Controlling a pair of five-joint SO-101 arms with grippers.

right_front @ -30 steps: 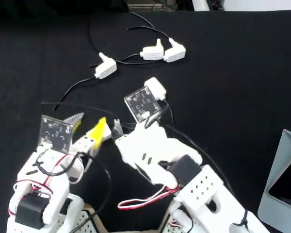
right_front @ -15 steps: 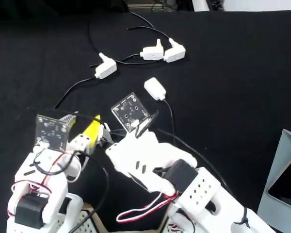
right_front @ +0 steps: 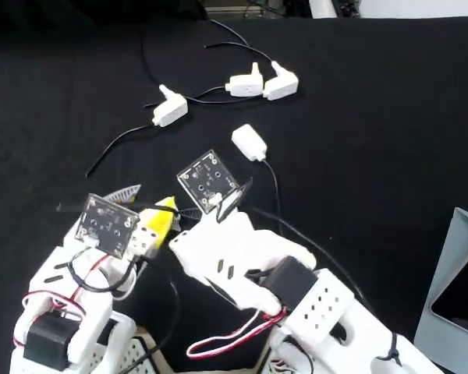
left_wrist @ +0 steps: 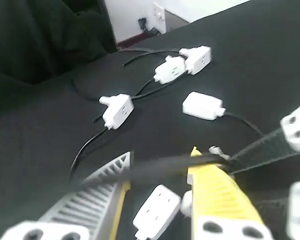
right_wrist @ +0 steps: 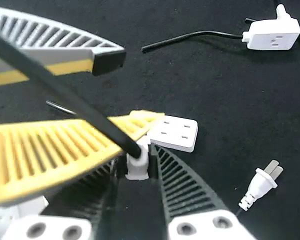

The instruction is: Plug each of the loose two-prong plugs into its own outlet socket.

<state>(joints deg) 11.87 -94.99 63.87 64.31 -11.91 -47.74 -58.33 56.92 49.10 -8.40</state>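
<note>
The right claw (right_wrist: 138,163) is pinched tight on a small white plug (right_wrist: 136,171), and the plug's black cord (right_wrist: 65,92) runs away from it straight across the gap of the left claw (left_wrist: 161,155). That left claw is spread wide with nothing in it, one grey finger and one yellow. The yellow finger crowds right up against the held plug.

Just beside the held plug, a white socket block (right_wrist: 175,132) lies flat on the black tabletop (right_front: 374,156), between the left claw's fingers. Near the held plug, past the right claw, a loose two-prong plug (right_wrist: 262,182) lies on its own.

Farther out from the held plug is a rounded white block (right_front: 249,142) on a cord. Well beyond that lie three more white sockets (right_front: 170,109) (right_front: 246,83) (right_front: 281,82), the last two touching, among looping black cords.
</note>
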